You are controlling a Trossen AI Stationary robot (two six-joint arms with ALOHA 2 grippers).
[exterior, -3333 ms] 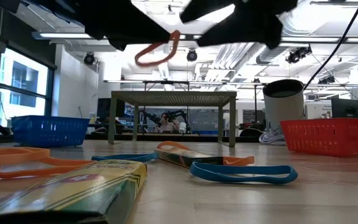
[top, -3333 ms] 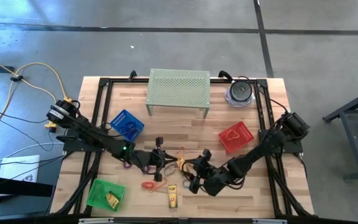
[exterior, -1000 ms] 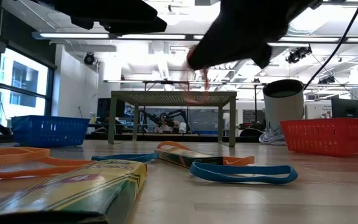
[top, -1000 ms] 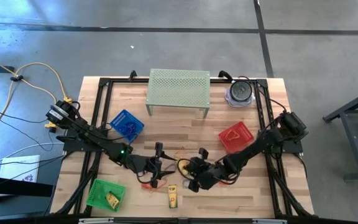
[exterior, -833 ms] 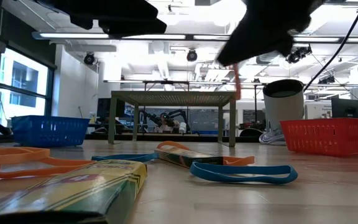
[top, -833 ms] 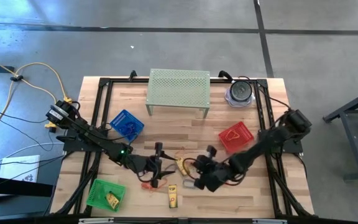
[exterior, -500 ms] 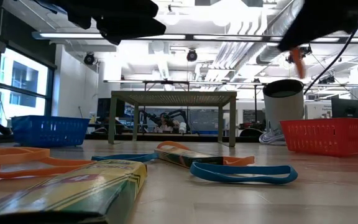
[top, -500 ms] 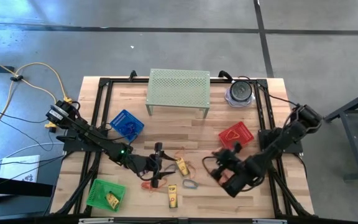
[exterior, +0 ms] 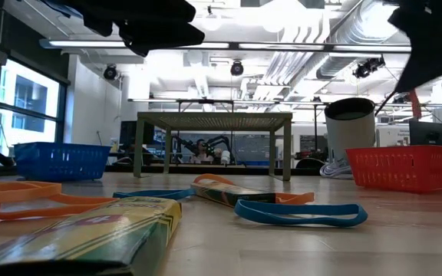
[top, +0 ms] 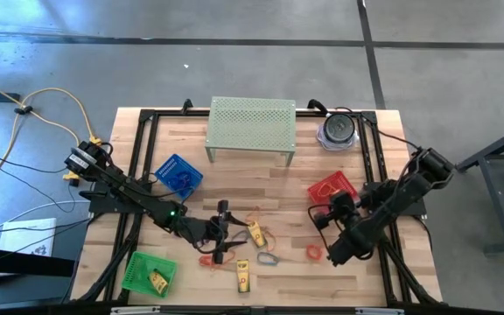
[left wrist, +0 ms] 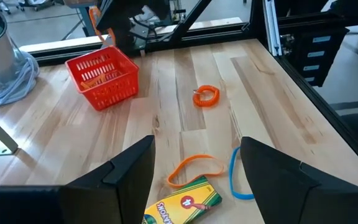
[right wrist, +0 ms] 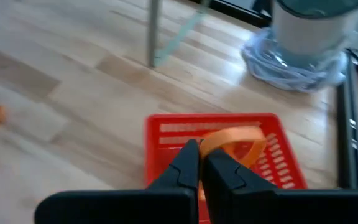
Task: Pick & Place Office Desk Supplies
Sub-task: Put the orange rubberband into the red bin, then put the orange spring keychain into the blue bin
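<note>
1. High view: wooden tabletop (top: 261, 179) with loops and yellow boxes scattered near its front. The right hand (top: 329, 213) sits just beside the red basket (top: 332, 189); the left hand (top: 223, 229) hangs over the scatter, with an orange coil (top: 312, 252) lying apart nearer the right arm. Risk: a loop released this near the wall could fall outside.

2. Low view: a blue loop (exterior: 300, 212) and orange loops (exterior: 21, 198) lie flat; a yellow box (exterior: 90, 234) shows green stripes, writing unreadable.

3. Left wrist view: the left hand is released, holding nothing, above an orange loop (left wrist: 194, 167) and a box (left wrist: 183, 203) lettered like "Crayons". Thin, flat loops may slip the fingers (left wrist: 126, 171).

4. Right wrist view: the right hand is clenched on an orange band (right wrist: 230, 140) over the basket; springy, it could snag on a finger (right wrist: 182, 169) at release.
</note>
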